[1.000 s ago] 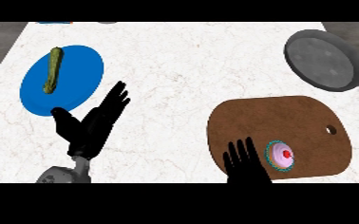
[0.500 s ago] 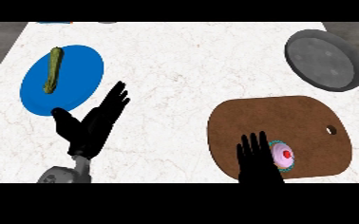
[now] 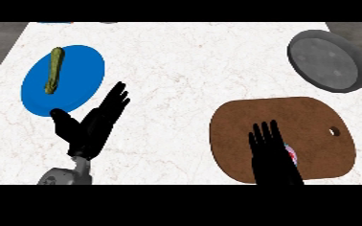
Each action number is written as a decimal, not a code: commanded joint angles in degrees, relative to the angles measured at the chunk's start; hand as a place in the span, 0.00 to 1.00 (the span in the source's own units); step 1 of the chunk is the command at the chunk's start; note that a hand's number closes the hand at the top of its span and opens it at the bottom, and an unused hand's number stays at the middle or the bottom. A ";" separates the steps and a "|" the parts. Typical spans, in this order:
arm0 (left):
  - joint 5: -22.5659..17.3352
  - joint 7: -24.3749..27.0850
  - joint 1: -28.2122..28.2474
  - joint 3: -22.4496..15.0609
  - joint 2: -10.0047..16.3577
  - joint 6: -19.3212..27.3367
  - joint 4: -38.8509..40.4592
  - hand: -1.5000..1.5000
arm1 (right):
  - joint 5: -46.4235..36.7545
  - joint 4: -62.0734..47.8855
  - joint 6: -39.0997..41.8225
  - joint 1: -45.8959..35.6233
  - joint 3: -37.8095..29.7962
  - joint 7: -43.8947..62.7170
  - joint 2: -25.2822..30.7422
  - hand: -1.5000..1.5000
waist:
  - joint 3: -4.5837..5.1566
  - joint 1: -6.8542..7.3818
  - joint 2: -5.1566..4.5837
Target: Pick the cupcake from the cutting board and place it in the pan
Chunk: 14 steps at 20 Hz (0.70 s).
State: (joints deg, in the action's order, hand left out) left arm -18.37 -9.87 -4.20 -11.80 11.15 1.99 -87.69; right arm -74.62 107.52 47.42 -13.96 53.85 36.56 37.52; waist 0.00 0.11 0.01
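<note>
A strip of bare counter [image 3: 272, 84] runs between the cutting board [image 3: 297, 119] and the pan [image 3: 326, 60], which lie near each other. The blue plate [image 3: 81, 74] lies well apart at left.

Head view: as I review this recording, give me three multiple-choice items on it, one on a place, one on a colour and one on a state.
1. Where does the pan lie?
A. far right of the counter
B. near left
C. centre

2. What colour is the plate bearing the green vegetable?
A. red
B. blue
C. white

3. Where is the cupcake?
A. in the pan
B. on the cutting board, mostly hidden by the right hand
C. on the plate

Answers: A, the pan sits by the right edge; B, the plate is plainly blue; B, only a pink-white sliver shows beside the hand, over the board.
</note>
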 commanded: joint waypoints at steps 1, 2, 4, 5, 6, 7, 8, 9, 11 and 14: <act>0.13 -1.27 0.87 1.48 0.47 -1.54 -1.71 0.50 | -3.00 -4.60 -4.21 0.63 -1.01 -4.07 -0.42 1.00 | -0.01 0.08 0.01; 0.51 -3.07 -4.33 2.53 -0.35 0.33 1.36 0.50 | -2.87 -0.30 -6.70 2.97 -0.20 -4.42 2.40 1.00 | -0.01 -0.29 0.00; 0.01 -1.90 0.39 1.96 0.97 -2.03 -2.23 0.50 | -3.82 -5.65 -5.24 -4.53 -0.61 -9.81 0.86 1.00 | -0.01 0.41 -0.03; 0.78 -0.55 0.22 0.97 -0.67 -1.82 0.31 0.50 | -6.00 -4.66 -8.15 -3.10 1.89 -9.57 1.47 1.00 | 0.00 0.20 -0.04; 0.75 -1.51 1.72 0.37 -0.42 -1.88 -1.66 0.50 | -7.39 -8.54 -12.10 -3.40 2.72 -10.88 1.98 1.00 | -0.02 0.43 -0.05; 1.18 -2.27 -0.60 1.72 -0.30 -0.73 -0.52 0.50 | -7.95 -8.91 -13.75 -4.19 2.74 -12.96 3.24 1.00 | -0.02 0.31 -0.07; 0.96 -0.83 1.63 1.16 -0.55 -2.32 -2.51 0.50 | -7.71 -6.41 -9.34 -5.51 0.67 -14.10 1.59 1.00 | 0.00 0.26 0.01; 2.66 -1.68 -2.69 0.76 -2.92 0.36 1.29 0.50 | -10.11 -9.52 -14.30 -4.00 2.05 -13.55 2.38 1.00 | -0.01 -0.01 -0.06; 2.01 -1.41 2.74 -0.04 -1.84 0.14 -3.27 0.50 | 0.71 -3.52 -22.62 3.19 -5.02 -17.54 7.55 1.00 | -0.11 -0.47 0.05; 1.59 -1.41 1.64 1.48 -1.29 0.60 -2.87 0.50 | 13.22 0.59 -29.46 9.09 -10.65 -23.61 5.84 1.00 | -0.45 -3.03 -0.13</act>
State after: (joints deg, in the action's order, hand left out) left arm -16.98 -11.17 -2.90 -10.52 10.14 1.71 -89.65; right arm -72.10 105.58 25.58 -11.20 48.23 18.94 43.14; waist 0.05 -0.99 0.18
